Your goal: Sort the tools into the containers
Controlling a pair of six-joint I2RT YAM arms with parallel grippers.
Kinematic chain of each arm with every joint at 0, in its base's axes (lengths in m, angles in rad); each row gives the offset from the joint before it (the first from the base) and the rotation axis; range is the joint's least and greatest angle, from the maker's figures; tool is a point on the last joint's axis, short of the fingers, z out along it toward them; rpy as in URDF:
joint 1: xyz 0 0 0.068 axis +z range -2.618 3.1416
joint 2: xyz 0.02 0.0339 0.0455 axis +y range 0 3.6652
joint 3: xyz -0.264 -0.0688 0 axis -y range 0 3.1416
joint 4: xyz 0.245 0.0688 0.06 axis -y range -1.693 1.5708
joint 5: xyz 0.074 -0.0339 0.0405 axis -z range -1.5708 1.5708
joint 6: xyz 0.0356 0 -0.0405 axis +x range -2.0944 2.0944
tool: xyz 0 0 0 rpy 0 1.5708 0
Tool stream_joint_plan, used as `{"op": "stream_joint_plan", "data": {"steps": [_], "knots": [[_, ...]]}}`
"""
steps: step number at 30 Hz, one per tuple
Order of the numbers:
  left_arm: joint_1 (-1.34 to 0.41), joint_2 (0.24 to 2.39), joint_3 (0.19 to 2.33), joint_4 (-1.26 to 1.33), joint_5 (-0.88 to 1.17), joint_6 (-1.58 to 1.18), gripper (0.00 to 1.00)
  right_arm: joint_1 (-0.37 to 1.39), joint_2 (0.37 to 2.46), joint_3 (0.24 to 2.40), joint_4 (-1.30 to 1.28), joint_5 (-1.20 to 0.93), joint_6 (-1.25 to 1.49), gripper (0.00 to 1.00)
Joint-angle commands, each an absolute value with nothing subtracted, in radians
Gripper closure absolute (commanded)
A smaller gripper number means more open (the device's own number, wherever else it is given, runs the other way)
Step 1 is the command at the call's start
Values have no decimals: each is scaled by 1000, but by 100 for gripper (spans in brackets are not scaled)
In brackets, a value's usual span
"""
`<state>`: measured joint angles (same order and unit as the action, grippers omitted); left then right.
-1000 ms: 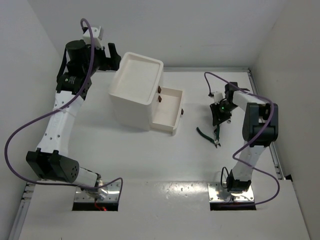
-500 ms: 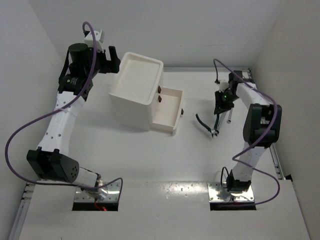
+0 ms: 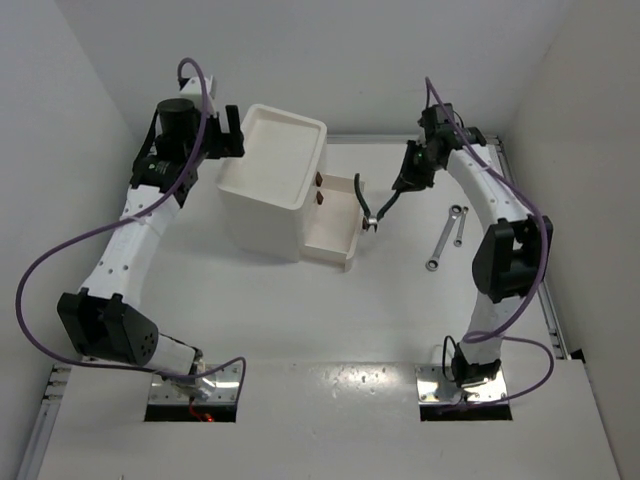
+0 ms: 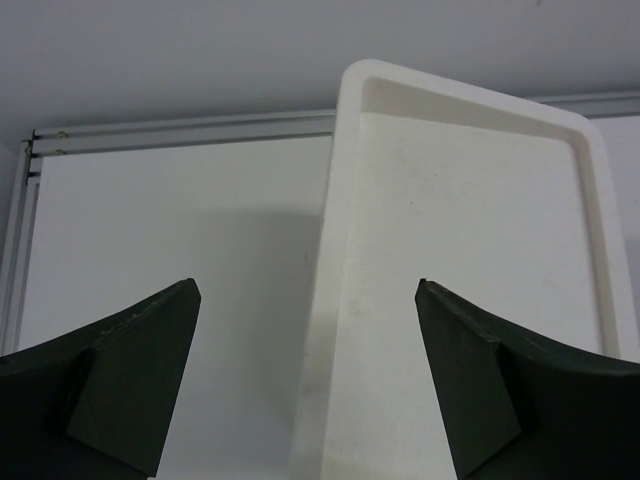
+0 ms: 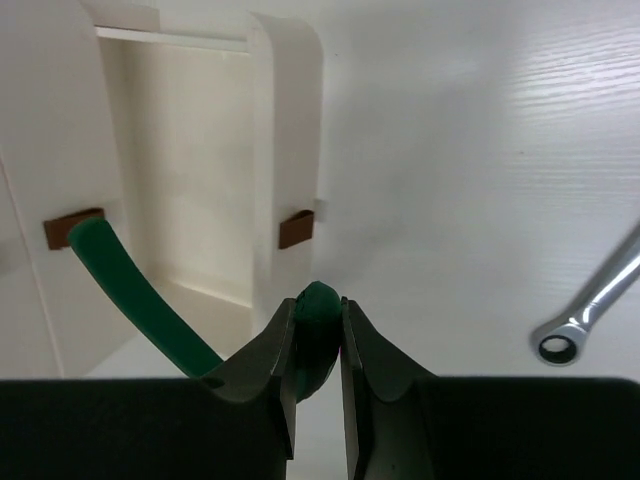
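Observation:
My right gripper (image 3: 402, 188) (image 5: 318, 306) is shut on one handle of the dark green-handled pliers (image 3: 361, 197) (image 5: 140, 292). They hang in the air just in front of the open drawer (image 3: 334, 226) (image 5: 190, 200) of the white drawer unit (image 3: 262, 205), with the other handle splayed out to the side. Two slim silver wrenches (image 3: 443, 240) (image 3: 460, 226) lie on the table right of the drawer; one wrench (image 5: 598, 302) shows in the right wrist view. My left gripper (image 3: 228, 140) (image 4: 308, 285) is open, above the left rim of the unit's top tray (image 3: 318, 132) (image 4: 345, 200), holding nothing.
Small red-brown handles (image 3: 321, 190) (image 5: 297, 228) mark the drawer fronts. White walls close in the table at the back and both sides, and a metal rail (image 3: 552, 320) runs along the right edge.
My right gripper has lifted the green pliers off the table and carried them back and left to the open drawer. The left gripper has moved slightly down, above the tray's rim.

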<state>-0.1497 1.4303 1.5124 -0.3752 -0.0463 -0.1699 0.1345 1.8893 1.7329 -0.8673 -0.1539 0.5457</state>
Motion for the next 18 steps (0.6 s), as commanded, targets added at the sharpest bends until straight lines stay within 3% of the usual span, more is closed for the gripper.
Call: {"op": "stream_joint_plan", "data": {"steps": [1,14,17,18], "knots": [[-169,1431,1526,-365,-35,-178,5,166,1940,1833,-867,-141,701,100],[-169,1578,1606,-453,-15,-129,16,253,2072,1950,-887,-106,824,100],[-160,1609,1637,-491,-15,-129,26,265,2092,1986,-896,-66,834,100],[-160,1624,1637,-491,-15,-129,34,279,2092,1997,-896,-66,844,100]]}}
